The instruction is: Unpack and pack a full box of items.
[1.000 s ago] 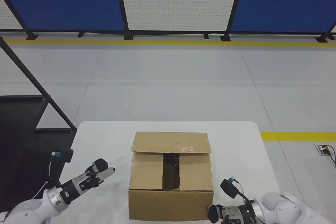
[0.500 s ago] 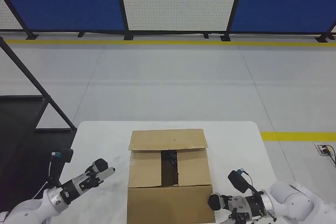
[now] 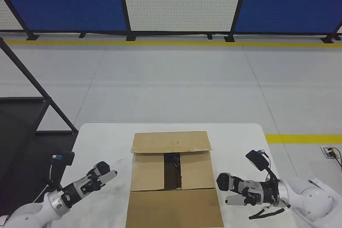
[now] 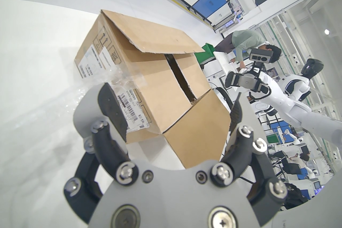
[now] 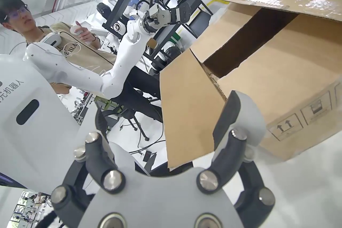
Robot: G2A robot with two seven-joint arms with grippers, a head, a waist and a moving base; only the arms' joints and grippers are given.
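Note:
A brown cardboard box [image 3: 171,176] stands in the middle of the white table [image 3: 102,139]. Its far flap [image 3: 171,141] leans inward and its near flap [image 3: 174,210] is folded outward. The two inner flaps lie almost flat, with a dark slit [image 3: 174,170] between them; the contents are hidden. My left gripper [image 3: 105,172] hangs open to the left of the box [image 4: 149,74], apart from it. My right gripper [image 3: 228,188] is open just off the right edge of the near flap [image 5: 187,106], holding nothing.
A black metal frame [image 3: 23,108] stands off the table's left side. Bare tabletop lies to both sides of the box and behind it. The table's right edge [image 3: 272,165] is close to the right arm.
The right gripper rose from the box's front right corner and moved right, away from the box. The near flap swung further outward toward me. The left arm stayed still.

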